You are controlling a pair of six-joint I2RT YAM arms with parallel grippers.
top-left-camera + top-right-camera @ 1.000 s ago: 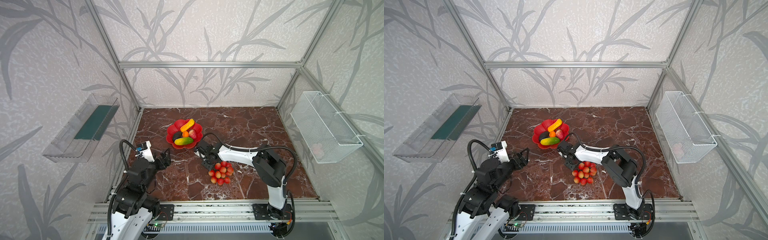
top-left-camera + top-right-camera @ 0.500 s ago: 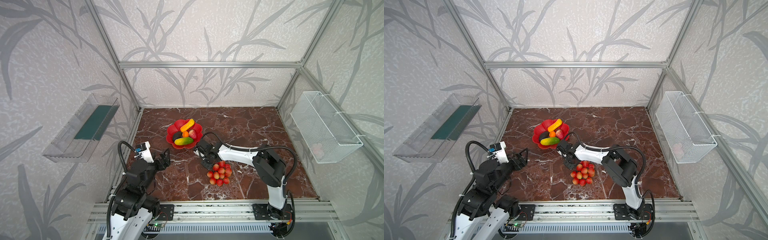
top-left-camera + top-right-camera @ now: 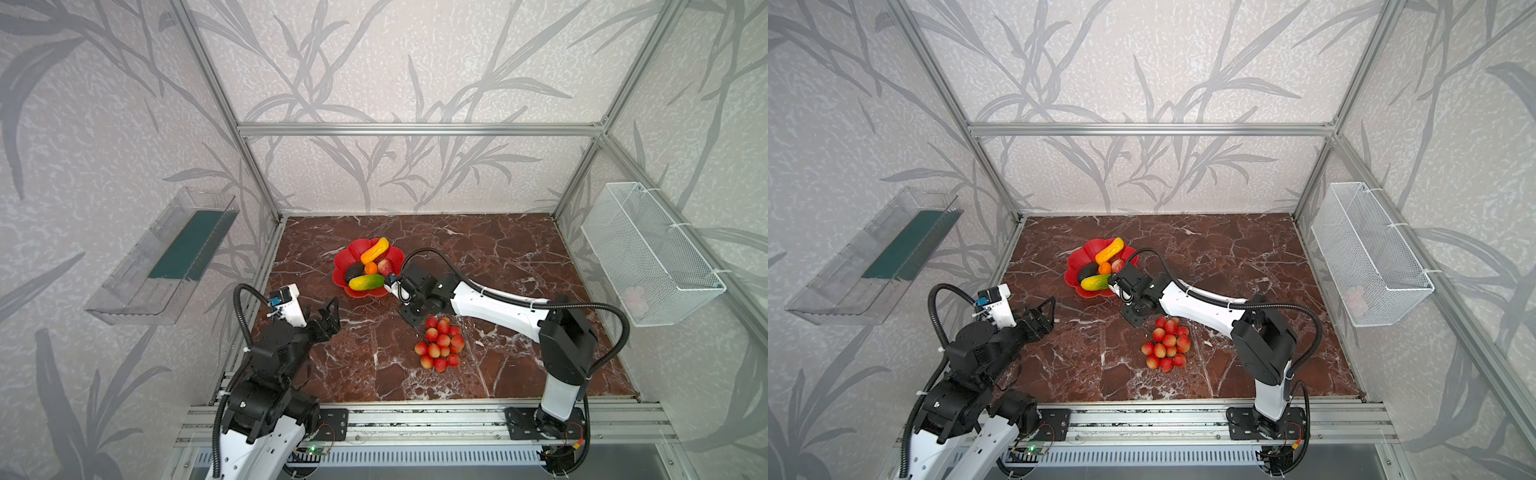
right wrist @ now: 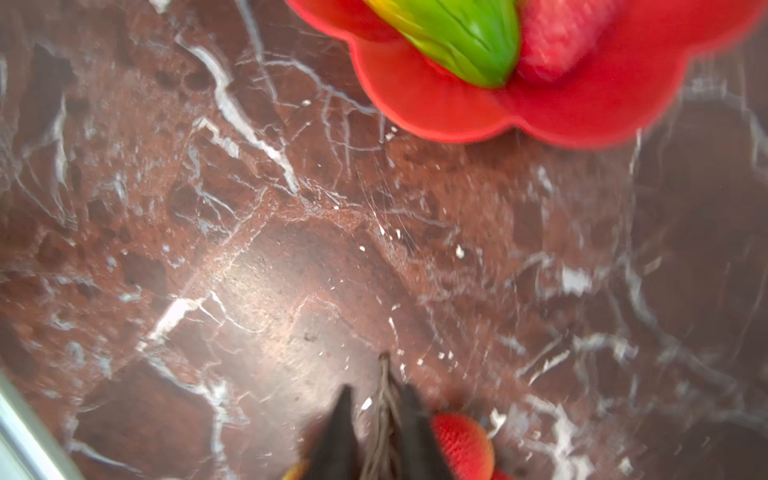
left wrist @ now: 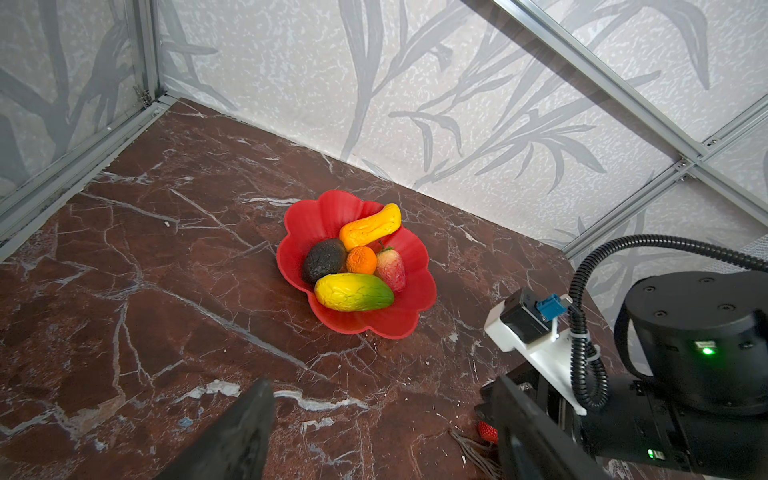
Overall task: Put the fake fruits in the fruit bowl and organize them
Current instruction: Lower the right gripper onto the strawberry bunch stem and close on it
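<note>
The red scalloped fruit bowl (image 3: 348, 252) (image 3: 1079, 261) (image 5: 328, 216) (image 4: 457, 112) holds a yellow-orange oblong (image 3: 375, 250), a tiny orange (image 3: 370, 268), a dark avocado (image 3: 354, 271), a yellow-green oblong (image 3: 366, 282) and a pink strawberry piece (image 3: 385, 266). The bunch of red balls (image 3: 439, 343) (image 3: 1167, 343) lies on the marble, nearer the front. My right gripper (image 3: 410, 318) (image 4: 376, 399) is low between bowl and bunch. Its fingers stand narrowly apart on either side of the bunch's brown stem (image 4: 384, 374). My left gripper (image 3: 328, 309) (image 5: 382, 415) hovers open and empty, left of the bowl.
A clear plastic tray (image 3: 166, 257) hangs on the left wall. A white wire basket (image 3: 648, 249) hangs on the right wall. Aluminium posts frame the marble floor, and a rail runs along its front edge (image 3: 415, 409).
The bunch of red balls has shifted slightly on the marble beside the right gripper. The left arm has barely moved.
</note>
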